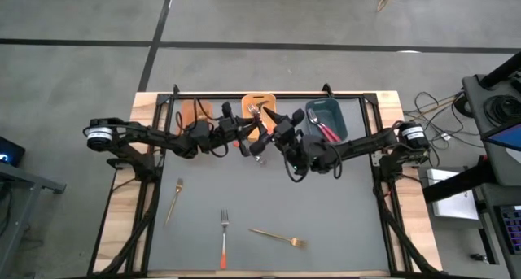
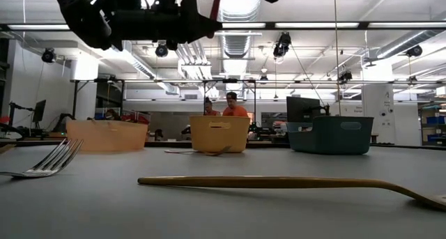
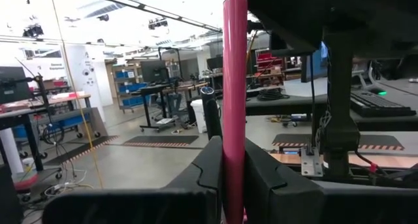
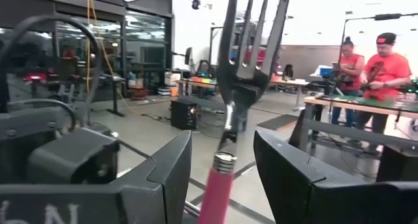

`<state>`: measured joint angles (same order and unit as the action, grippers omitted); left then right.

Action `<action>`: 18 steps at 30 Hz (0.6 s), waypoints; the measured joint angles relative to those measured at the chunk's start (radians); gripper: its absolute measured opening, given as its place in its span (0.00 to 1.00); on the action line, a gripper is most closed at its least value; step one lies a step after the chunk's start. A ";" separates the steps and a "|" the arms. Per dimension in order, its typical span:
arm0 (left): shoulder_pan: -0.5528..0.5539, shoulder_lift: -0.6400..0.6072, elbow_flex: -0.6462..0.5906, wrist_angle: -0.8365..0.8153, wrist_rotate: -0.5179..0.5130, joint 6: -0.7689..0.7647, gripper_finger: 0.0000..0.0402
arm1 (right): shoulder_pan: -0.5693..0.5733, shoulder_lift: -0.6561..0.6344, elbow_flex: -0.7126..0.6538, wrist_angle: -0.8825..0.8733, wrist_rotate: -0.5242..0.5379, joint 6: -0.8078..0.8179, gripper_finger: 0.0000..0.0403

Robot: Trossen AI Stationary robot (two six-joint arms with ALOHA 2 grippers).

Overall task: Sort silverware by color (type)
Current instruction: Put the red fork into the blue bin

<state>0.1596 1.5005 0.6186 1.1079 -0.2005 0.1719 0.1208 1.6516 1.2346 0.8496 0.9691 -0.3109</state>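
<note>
From my station I see the left claw (image 1: 242, 141) raised above the back of the surface (image 1: 342, 222), pinching a red-pink-handled fork (image 3: 234, 87) between pressed-together fingers (image 3: 208, 168), handle upright. The right claw (image 1: 269, 137) is right beside it, its fingers (image 4: 173, 165) spread either side of that fork's neck without touching it. On the surface lie a gold fork (image 1: 174, 200) at the left, an orange-handled fork (image 1: 224, 238) in the middle front, and another gold fork (image 1: 277, 236) to its right. Along the back edge stand a light orange bin (image 1: 195, 110), a yellow-orange bin (image 1: 259, 105) holding forks, and a teal bin (image 1: 327, 118) with red-pink-handled forks. I can read no writing on the bins. Two people in orange shirts (image 4: 385, 67) stand beyond.
</note>
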 joint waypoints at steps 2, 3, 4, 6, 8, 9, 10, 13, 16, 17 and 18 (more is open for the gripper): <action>0.000 0.000 0.000 0.000 0.000 -0.003 0.03 | -0.005 0.002 0.000 0.000 0.000 0.005 0.39; 0.000 0.000 0.000 0.000 0.000 -0.005 0.03 | -0.007 0.002 0.000 0.000 0.000 0.008 0.39; 0.000 0.000 0.000 0.000 0.000 -0.008 0.03 | -0.010 0.003 0.000 0.000 0.000 0.009 0.39; -0.001 0.000 0.000 0.005 0.000 -0.015 0.03 | -0.015 0.006 0.000 0.000 -0.001 0.009 0.39; -0.002 0.000 0.000 0.008 0.000 -0.020 0.03 | -0.017 0.008 -0.001 -0.001 -0.010 0.009 0.39; -0.002 0.000 0.000 0.008 0.000 -0.021 0.03 | -0.017 0.008 -0.001 -0.001 -0.014 0.009 0.38; -0.002 0.000 0.000 0.008 0.000 -0.023 0.03 | -0.017 0.008 -0.002 0.000 -0.019 0.010 0.38; -0.003 0.000 0.000 0.008 0.000 -0.023 0.03 | -0.019 0.008 -0.002 0.000 -0.026 0.013 0.34; -0.008 0.000 0.000 0.009 0.001 -0.023 0.03 | -0.023 0.008 -0.002 -0.005 -0.031 0.006 0.26; -0.009 0.000 0.000 0.009 0.000 -0.024 0.03 | -0.023 0.008 -0.002 -0.008 -0.039 0.006 0.22; -0.009 0.000 0.000 0.009 0.000 -0.024 0.03 | -0.023 0.008 -0.002 -0.011 -0.047 0.006 0.19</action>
<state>0.1509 1.5005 0.6186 1.1170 -0.2000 0.1481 0.0975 1.6600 1.2331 0.8391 0.9226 -0.3054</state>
